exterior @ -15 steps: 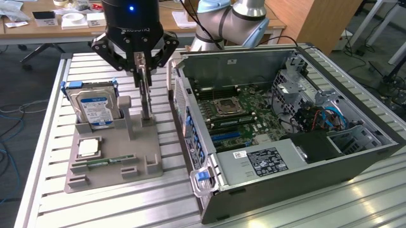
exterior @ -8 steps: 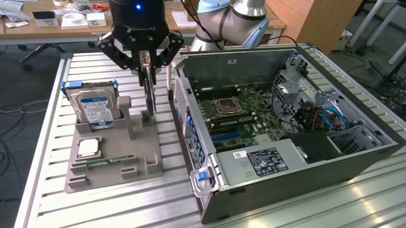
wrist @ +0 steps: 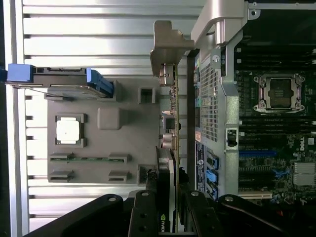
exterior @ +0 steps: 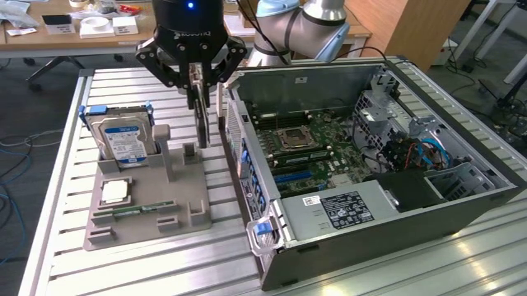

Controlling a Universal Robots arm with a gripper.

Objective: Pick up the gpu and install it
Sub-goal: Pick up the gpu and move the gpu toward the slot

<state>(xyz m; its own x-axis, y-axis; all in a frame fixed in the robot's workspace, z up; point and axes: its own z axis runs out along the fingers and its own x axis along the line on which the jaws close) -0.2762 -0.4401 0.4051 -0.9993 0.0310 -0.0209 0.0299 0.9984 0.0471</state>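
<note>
Over the edge of the grey tray (exterior: pixel 165 194), at roughly 10 o'clock from the open computer case (exterior: pixel 371 246) in the exterior view, the gripper (exterior: pixel 196 75) is clamped on the gpu (exterior: pixel 201 117). The card hangs upright, edge-on to the camera (so it looks like a thin dark blade). The fingers pinch its upper end from both sides. The lower end is right by a small post on the tray, and I can't tell if they're touching. From the wrist view, the gpu (wrist: pixel 170 148) runs along the narrow gap between the tray (wrist: pixel 133 145) and the case (wrist: pixel 210 98), with its silver bracket (wrist: pixel 168 47) at the end away from the gripper (wrist: pixel 168 217). Back in the exterior view, a hard drive (exterior: pixel 123 139) with blue rails stands on the tray at about 9 o'clock from the card. A square processor chip (exterior: pixel 115 192) lies flat at 7 o'clock, with a green memory stick (exterior: pixel 136 210) at 5 o'clock of the chip. Inside the case the motherboard (exterior: pixel 317 145) is exposed.
</note>
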